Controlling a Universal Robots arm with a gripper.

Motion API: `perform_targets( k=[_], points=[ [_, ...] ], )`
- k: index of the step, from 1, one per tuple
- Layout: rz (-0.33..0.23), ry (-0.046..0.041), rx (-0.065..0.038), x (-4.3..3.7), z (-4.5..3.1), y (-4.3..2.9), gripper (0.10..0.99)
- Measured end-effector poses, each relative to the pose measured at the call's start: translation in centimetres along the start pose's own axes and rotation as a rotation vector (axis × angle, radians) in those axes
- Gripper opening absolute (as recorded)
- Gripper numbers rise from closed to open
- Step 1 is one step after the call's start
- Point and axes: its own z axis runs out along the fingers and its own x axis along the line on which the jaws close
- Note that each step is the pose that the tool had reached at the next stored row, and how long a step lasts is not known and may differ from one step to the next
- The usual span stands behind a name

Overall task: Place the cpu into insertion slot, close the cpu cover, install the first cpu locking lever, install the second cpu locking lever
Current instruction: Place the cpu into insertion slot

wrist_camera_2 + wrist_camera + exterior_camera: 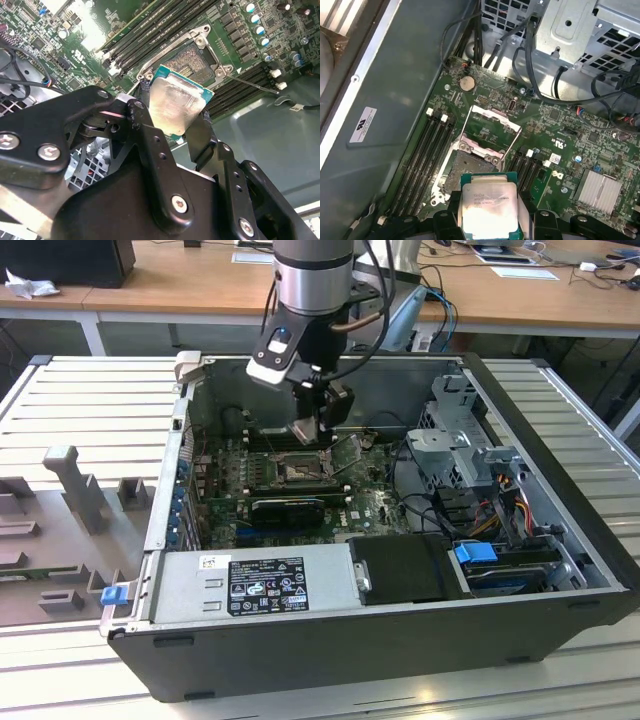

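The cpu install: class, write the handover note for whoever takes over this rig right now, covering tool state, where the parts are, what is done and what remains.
The tool is shut on the cpu, gripping it by opposite edges.
The cpu hangs in the air at the insertion slot, not seated; the slot is empty.
The cpu cover is flipped open.
Both locking levers are released, sticking out beside the slot.
Done: cpu in the grasp, at the slot.
Left: seating the cpu, closing the cover, both levers.

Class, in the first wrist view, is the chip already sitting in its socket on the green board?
No, the chip is clamped in the gripper, clear of the bare socket.
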Motion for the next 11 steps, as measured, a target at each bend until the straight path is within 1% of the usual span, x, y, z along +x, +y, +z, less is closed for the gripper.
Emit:
perform_targets(
  k=[7,8,9,11],
  points=[
    [0.019,-0.0015,0.0,0.0,0.29,-0.02,0.529],
    [0.022,-0.0019,0.0,-0.01,0.46,-0.04,0.529],
    [0.026,-0.0022,0.0,-0.01,0.85,-0.07,0.529],
    [0.028,-0.0024,-0.001,-0.02,1.08,-0.09,0.529]
  ],
)
